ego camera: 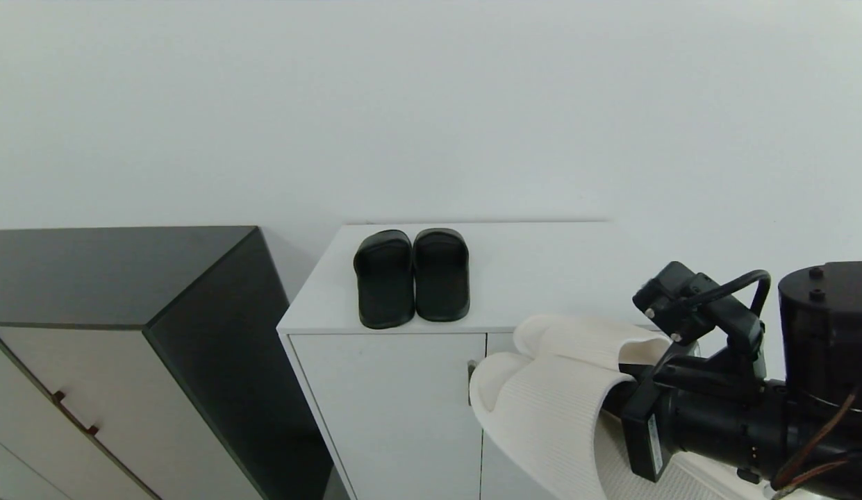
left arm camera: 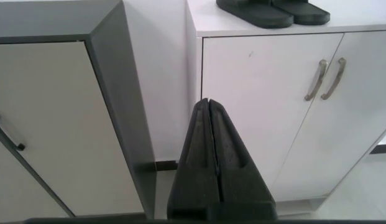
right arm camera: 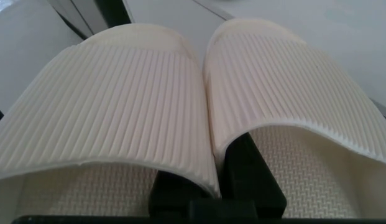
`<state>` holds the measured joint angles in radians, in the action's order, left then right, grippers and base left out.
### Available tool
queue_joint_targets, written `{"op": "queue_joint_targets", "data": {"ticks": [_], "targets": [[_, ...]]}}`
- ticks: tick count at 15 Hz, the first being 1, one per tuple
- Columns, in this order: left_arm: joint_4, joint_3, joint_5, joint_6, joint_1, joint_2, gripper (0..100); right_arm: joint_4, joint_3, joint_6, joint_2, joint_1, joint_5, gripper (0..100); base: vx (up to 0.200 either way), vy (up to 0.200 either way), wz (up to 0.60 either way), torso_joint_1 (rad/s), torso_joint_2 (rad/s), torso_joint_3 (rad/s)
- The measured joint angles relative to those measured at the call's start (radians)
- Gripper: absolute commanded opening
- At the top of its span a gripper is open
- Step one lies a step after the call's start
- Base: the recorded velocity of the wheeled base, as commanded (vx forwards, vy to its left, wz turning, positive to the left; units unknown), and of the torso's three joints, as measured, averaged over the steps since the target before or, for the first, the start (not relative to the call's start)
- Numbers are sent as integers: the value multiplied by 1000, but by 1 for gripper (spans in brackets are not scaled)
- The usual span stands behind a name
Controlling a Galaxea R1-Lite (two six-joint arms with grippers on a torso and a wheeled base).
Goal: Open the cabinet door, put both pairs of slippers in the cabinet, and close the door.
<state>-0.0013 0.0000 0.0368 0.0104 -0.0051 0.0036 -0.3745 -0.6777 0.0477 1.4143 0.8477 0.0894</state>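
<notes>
Two pairs of slippers and one white cabinet [ego camera: 396, 417]. Black slippers [ego camera: 411, 278]: you see them side by side and touching, soles down, on the cabinet's top toward its left end, near the front edge. White slippers [ego camera: 556, 403]: held off any surface at right, nearer than the black pair, in front of the cabinet's right door and upper edge, side by side with the ribbed straps up. Your right pincer [right arm camera: 216, 182] pinches the white slippers where their inner sides meet, one finger inside each. Your left pincer [left arm camera: 209, 109] is pressed together with nothing in it, low in front of the gap between the cabinet and a dark cabinet [ego camera: 125, 278] to its left. Both cabinet doors are shut; their two handles [left arm camera: 325, 79] stand upright, just beside each other at the middle seam. A plain wall [ego camera: 431, 104] stands behind.
</notes>
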Motion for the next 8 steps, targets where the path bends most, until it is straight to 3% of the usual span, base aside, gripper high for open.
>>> {"op": "queue_joint_targets", "data": {"ticks": [1,8], "targets": [[0,0,0,0,-1,0,0,-1,3,-1,1,3,-1,0,0,-200,0,17,12,-7],[0,0,-2,-1,-1,0,0,-1,16,-3,-2,9,-3,0,0,0,0,0,0,0]]}}
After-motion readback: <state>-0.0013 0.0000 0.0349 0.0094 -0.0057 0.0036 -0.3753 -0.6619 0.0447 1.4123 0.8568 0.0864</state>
